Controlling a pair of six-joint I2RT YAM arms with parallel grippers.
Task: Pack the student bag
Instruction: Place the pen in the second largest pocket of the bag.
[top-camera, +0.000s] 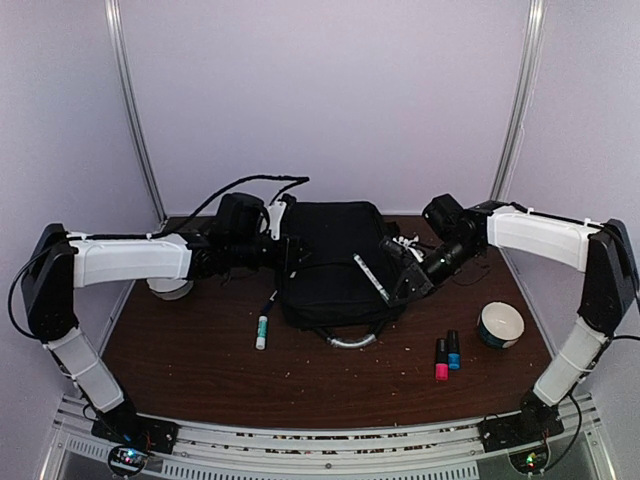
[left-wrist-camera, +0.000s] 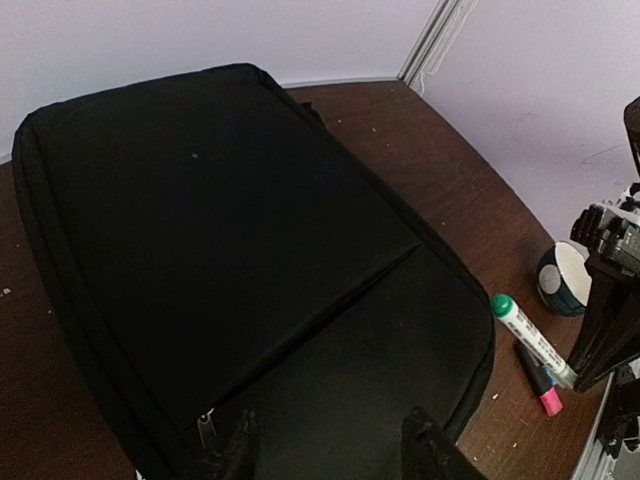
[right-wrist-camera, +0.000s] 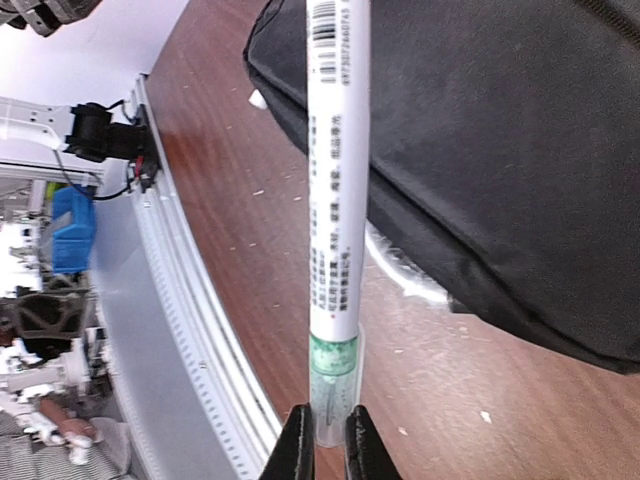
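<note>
From above, we see the bag (top-camera: 330, 240), black and flat, in the middle of the frame on the table (top-camera: 190, 350), with its long axis running up and down. The right gripper (top-camera: 402, 285) sits at the bag's lower right edge, closed on the tip of a held marker (top-camera: 369, 278). The marker's long axis slants up and left across the bag's right side, so the bag lies directly left of this gripper.

The left gripper (left-wrist-camera: 330, 452) hovers at the bag's left edge. Its fingers are apart and empty, with only fabric below them. A zip pull (left-wrist-camera: 205, 420) shows just beside it.

We see an open pocket across the bag's front. We judge that the left arm, the nearer to the zip, need only hold its mouth wide before the marker goes in.

A loose marker (top-camera: 262, 331) lies at lower left of the bag.
</note>
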